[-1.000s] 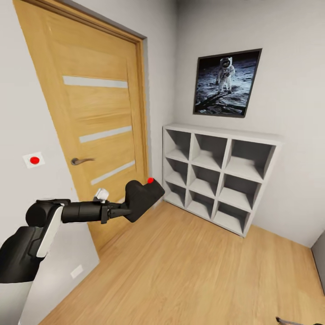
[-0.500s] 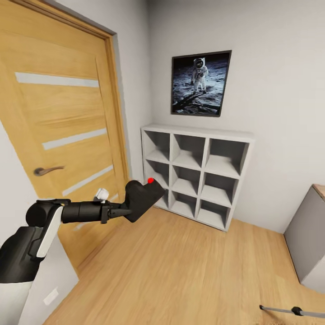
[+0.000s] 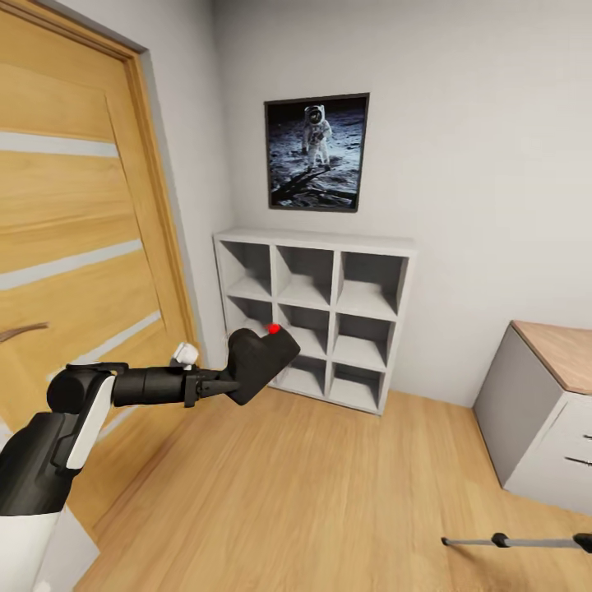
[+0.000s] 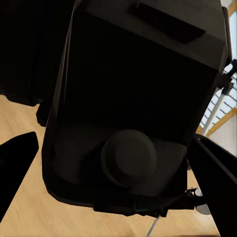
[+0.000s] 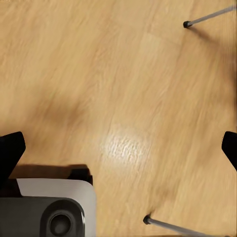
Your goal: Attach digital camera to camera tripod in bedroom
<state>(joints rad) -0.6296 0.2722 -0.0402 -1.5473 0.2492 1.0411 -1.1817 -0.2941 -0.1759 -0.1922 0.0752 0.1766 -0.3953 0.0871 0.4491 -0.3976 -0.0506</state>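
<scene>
In the head view, the left gripper point(image 3: 220, 384) is holding the digital camera point(image 3: 259, 362) out over the wood floor point(image 3: 312, 493), its fingers clenched on the body, in front of a white cube shelf point(image 3: 316, 316) beneath an astronaut picture point(image 3: 316, 152). A wood-topped white table point(image 3: 551, 411) is standing at right, and a camera tripod leg point(image 3: 518, 542) is crossing the lower corner.

In the left wrist view, the camera point(image 4: 138, 103) is sitting between the dark fingers point(image 4: 15, 168).

In the right wrist view, the right gripper's fingertips point(image 5: 10, 153) are spread wide, apparently released, over floor point(image 5: 123, 98) and tripod feet point(image 5: 187, 23).

Bare floor point(image 3: 329, 493) before cube shelf point(image 3: 316, 316)
</scene>
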